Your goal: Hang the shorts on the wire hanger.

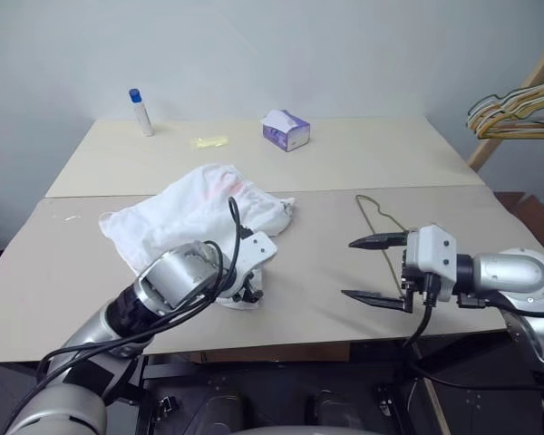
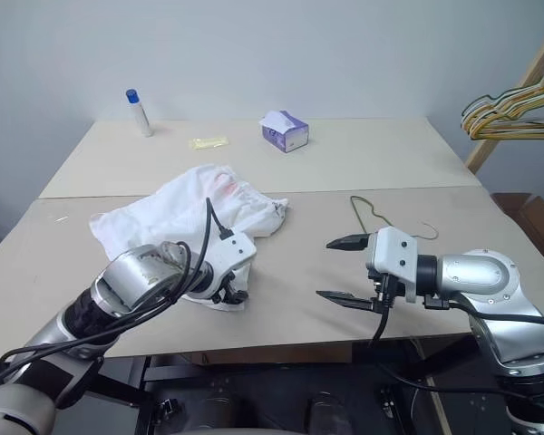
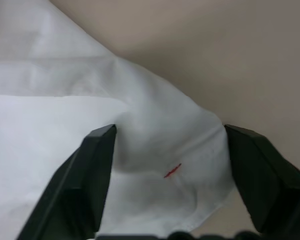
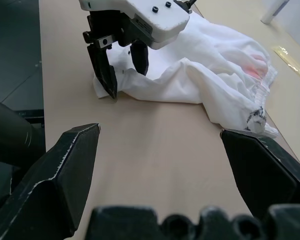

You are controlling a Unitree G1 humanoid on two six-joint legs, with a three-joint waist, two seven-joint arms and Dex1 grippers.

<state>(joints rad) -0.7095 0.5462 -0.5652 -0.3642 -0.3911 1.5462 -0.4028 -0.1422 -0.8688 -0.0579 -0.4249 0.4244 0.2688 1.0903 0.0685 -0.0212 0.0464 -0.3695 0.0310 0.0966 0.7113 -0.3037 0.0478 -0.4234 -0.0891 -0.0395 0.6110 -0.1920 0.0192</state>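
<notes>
**Corner pinch on thin cloth, with the hanger waiting off to the side**

My left gripper (image 4: 122,65) is down on the near corner of the shorts (image 1: 199,213), fingers straddling the fabric with a gap between them, not pressed together yet. In the left wrist view the cloth bunches between my two black fingers (image 3: 92,175), a tiny red mark sitting right in the middle. The shorts lie crumpled at centre-left of the head view on the table (image 1: 344,290), and I judge this the grasp step, so the task is barely begun.

Here is the risk. The fabric is thin and the corner is small: if I close too near the hem, I may catch one layer or nothing, and it slides out on the lift. If the fingertips press into the tabletop as they close, they could drag the cloth instead of gripping it.

My right gripper (image 1: 381,269) hangs at lower right of the head view, spread wide, holding nothing. The wire hanger (image 1: 374,214) lies flat on the table just behind it, thin and hard to get under. A sweep of that arm could knock it away.
</notes>
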